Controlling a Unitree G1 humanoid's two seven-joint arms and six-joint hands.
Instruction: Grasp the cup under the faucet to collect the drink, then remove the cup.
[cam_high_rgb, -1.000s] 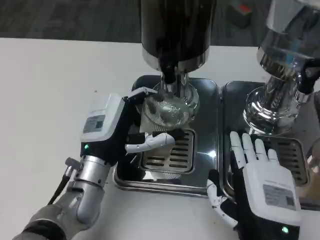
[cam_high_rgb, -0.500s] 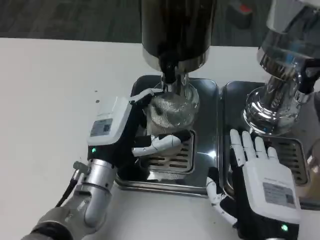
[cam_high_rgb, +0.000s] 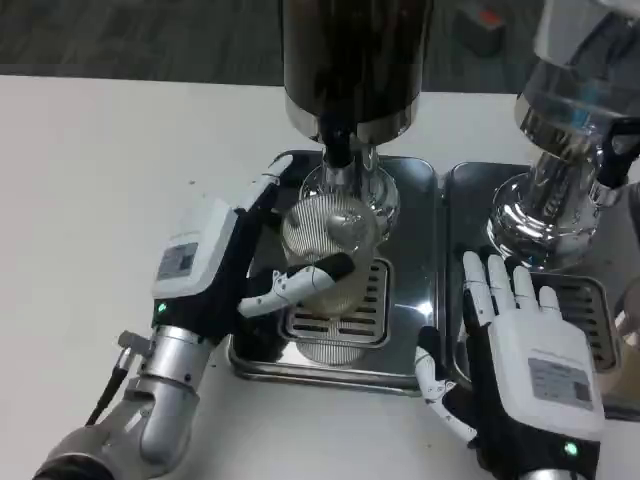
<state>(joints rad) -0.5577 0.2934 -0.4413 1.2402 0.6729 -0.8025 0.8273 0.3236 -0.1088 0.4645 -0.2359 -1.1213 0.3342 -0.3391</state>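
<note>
Head view: left hand (cam_high_rgb: 215, 262), fingers (cam_high_rgb: 290, 285) open around clear cup (cam_high_rgb: 325, 250) below faucet (cam_high_rgb: 340, 155), above drip tray (cam_high_rgb: 405, 365); right hand (cam_high_rgb: 525, 365), fingers spread, empty.

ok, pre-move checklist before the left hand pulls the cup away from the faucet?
1. Left hand holds the clear ribbed cup: not ok, fingers are open around its sides.
2. Cup upright: ok, it looks straight.
3. Cup clear of the faucet: cannot tell, rim sits just below the spout.
4. Drink collected: cannot tell, no liquid level visible.
5. Right hand out of the path: ok, open over the right drip tray.
</note>
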